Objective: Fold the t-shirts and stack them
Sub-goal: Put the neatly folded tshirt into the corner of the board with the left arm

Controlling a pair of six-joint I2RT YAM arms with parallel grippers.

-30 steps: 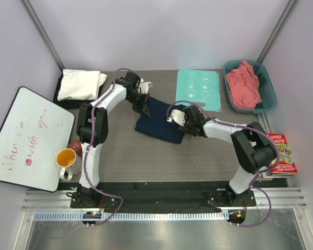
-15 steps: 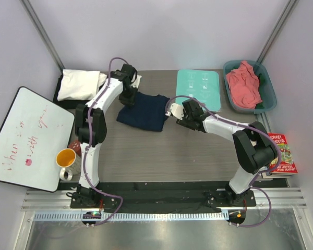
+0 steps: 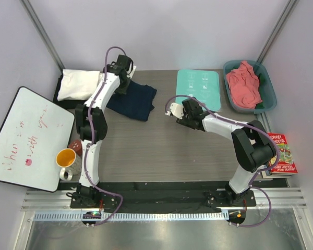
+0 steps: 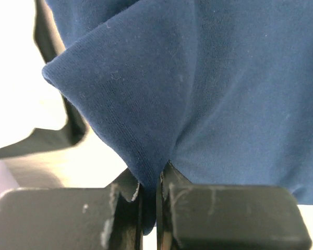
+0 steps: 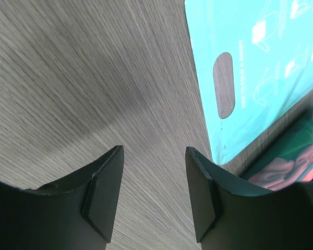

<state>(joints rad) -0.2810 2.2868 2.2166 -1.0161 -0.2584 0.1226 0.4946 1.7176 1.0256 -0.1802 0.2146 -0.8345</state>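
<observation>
A folded navy t-shirt lies at the back left of the table, its left corner lifted. My left gripper is shut on that corner; in the left wrist view the navy cloth is pinched between the jaws. Just left of it, a folded white t-shirt rests on a black one. A salmon t-shirt is heaped in the teal tub. My right gripper hovers open over bare table, apart from the navy shirt.
A mint-green board with a handle slot lies at back centre-right. A whiteboard and a yellow mug sit at the left. Books lie at the right edge.
My left gripper has dragged the navy t-shirt left and back, toward the white shirt. The shirt has slid away from my right gripper, which has shifted only slightly back.
</observation>
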